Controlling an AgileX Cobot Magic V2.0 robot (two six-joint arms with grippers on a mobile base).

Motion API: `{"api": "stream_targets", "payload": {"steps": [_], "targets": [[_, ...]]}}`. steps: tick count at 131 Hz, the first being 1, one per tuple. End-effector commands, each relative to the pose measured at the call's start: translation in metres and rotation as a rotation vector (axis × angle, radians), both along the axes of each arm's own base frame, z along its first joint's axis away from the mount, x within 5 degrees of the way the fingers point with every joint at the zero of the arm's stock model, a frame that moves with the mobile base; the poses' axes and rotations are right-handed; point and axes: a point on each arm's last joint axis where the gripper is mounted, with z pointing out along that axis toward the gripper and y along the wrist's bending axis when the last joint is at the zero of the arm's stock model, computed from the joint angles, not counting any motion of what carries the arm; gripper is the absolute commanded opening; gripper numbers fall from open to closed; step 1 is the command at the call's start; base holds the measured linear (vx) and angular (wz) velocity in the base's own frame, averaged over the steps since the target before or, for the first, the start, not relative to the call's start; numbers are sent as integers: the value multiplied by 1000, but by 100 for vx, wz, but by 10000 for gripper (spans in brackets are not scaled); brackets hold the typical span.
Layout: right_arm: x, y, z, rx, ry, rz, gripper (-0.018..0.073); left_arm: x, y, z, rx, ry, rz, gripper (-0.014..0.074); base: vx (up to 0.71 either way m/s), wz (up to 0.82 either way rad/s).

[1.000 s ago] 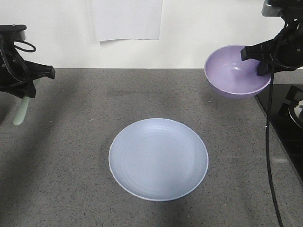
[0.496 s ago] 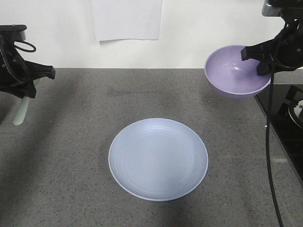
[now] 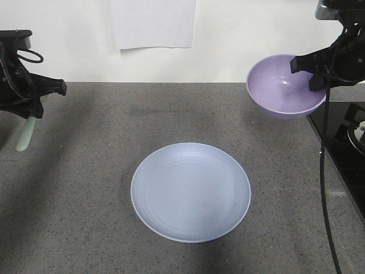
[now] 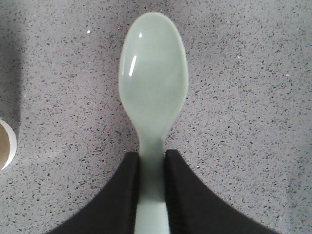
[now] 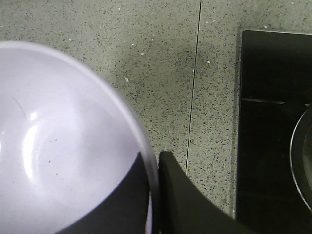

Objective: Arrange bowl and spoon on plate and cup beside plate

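Jaws on my left pinch the spoon [image 4: 153, 87]; my right ones pinch the bowl [image 3: 282, 85] rim, both up high. The plate [image 3: 190, 191] lies bare on the table [image 3: 85, 171]. Nothing is placed yet, cup [image 4: 5, 145] too.

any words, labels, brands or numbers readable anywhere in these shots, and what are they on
None: no readable text in any view.
White sheet on the wall: blank.
Bowl, spoon, plate: plain, no marks or logos.
Cup: only a sliver shows at the edge of the left wrist view, and no print is visible on it.
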Motion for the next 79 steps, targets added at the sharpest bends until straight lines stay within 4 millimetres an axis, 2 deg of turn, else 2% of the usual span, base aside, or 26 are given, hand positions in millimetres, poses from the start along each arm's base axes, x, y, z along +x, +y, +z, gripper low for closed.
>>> {"api": "stream_targets", "payload": {"steps": [1, 79], "targets": [[-8, -1, 28, 1, -125, 2, -4, -8, -2, 27, -11, -100, -7, -6, 0, 0], [-6, 0, 29, 9, -149, 1, -4, -8, -2, 27, -11, -100, -7, -6, 0, 0]]}}
